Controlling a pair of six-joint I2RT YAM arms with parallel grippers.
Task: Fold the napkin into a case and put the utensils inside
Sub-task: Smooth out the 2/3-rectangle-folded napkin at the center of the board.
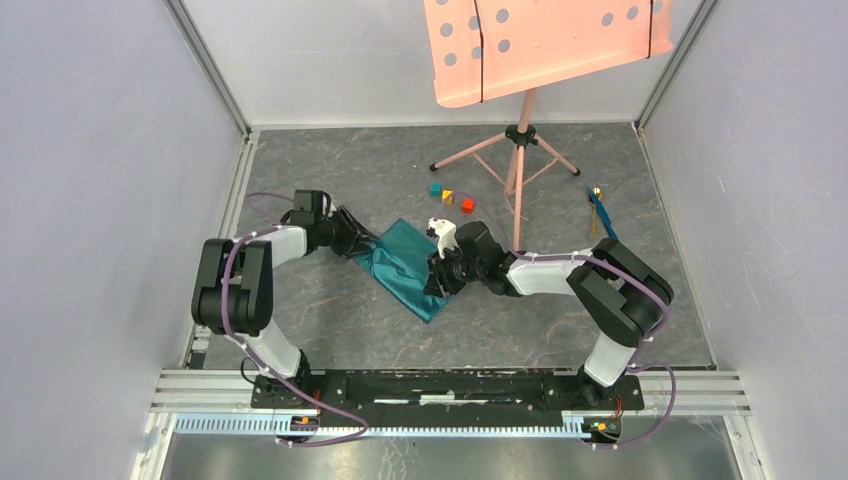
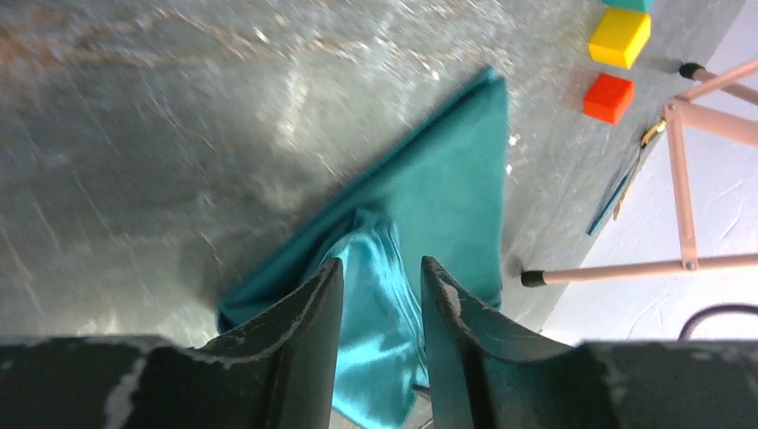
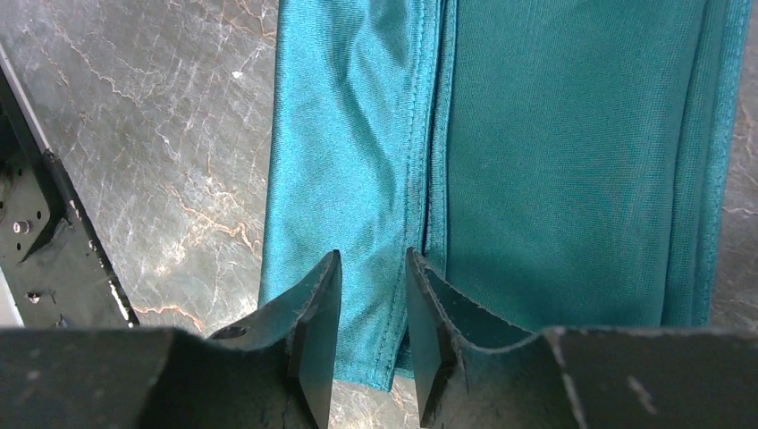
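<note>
1. My left jaws stand parted and released, with nothing clamped. They sit low at the left edge of the napkin [image 2: 447, 179], and a glossy bunched fold of it shows through the gap. I cannot tell whether my fingertips [image 2: 315, 299] touch the cloth.
2. My right jaws are also parted and released. They hang over the napkin's opposite short end, and a stitched hem runs straight up through the gap.
3. The napkin is teal-green, folded in layers into a longish strip. It lies diagonally at mid-worktop [image 1: 300, 320], between my two arms.
4. Three small cubes [image 1: 447, 196], teal, yellow and red, sit in a short row beyond the napkin's far end, apart from it.
5. A pink music stand [image 1: 520, 150] has its tripod legs planted just behind the cubes.
6. The utensils [image 1: 600, 212], one thin and blue, one with a golden tip, lie together at the far right, outside the napkin and well apart from it.
</note>
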